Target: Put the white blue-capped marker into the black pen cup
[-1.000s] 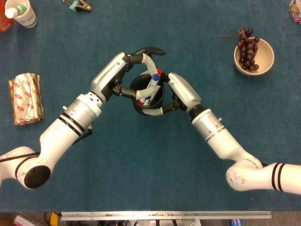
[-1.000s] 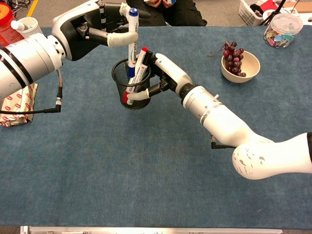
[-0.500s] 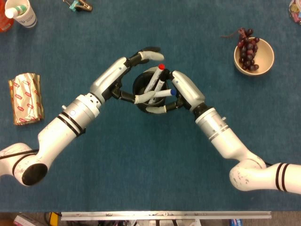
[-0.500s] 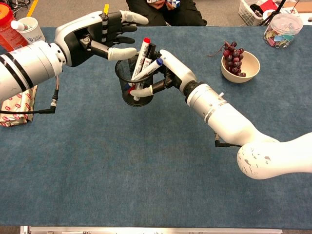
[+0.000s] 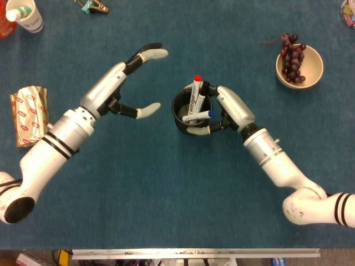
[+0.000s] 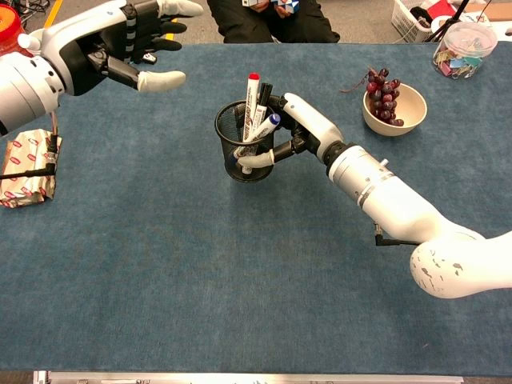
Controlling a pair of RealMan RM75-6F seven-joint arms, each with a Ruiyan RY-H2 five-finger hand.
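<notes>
The black mesh pen cup (image 5: 183,113) (image 6: 240,148) is held upright just above the blue table mat. Inside it leans the white blue-capped marker (image 5: 199,116) (image 6: 264,129), beside a red-capped marker (image 5: 195,91) (image 6: 252,100) and a dark one. My right hand (image 5: 224,111) (image 6: 300,132) grips the cup from its right side, fingers wrapped around the wall. My left hand (image 5: 125,83) (image 6: 120,36) hovers open to the cup's left, apart from it, holding nothing.
A bowl of grapes (image 5: 298,64) (image 6: 390,104) sits far right. A gold-wrapped packet (image 5: 30,116) (image 6: 28,164) lies at the left edge. A white cup (image 5: 25,14) stands at the back left, a clear jar (image 6: 464,48) at the back right.
My left hand let go of the blue-capped marker, which dropped into the cup, then opened and drew away to the left. My right hand shifted the cup slightly to the right.
</notes>
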